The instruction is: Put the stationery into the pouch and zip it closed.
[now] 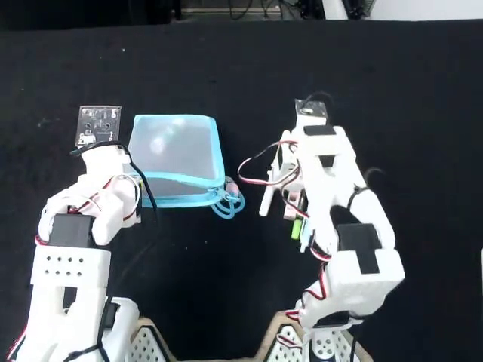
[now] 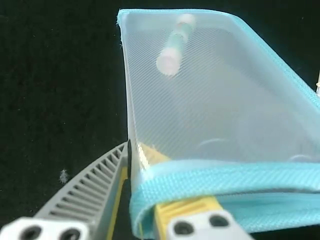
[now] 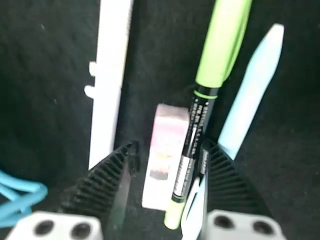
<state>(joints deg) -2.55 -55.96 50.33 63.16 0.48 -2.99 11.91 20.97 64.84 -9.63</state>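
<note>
The pouch is held tilted over the black table, left of centre, with one item showing through its fine mesh. My left gripper pinches its woven teal edge at the near corner. To the right, my right gripper is spread around the blocky eraser and the green highlighter, with the white pen and the pale-blue pen flanking them. I'd centre on one item before closing, since the smooth round barrel could roll.
</note>
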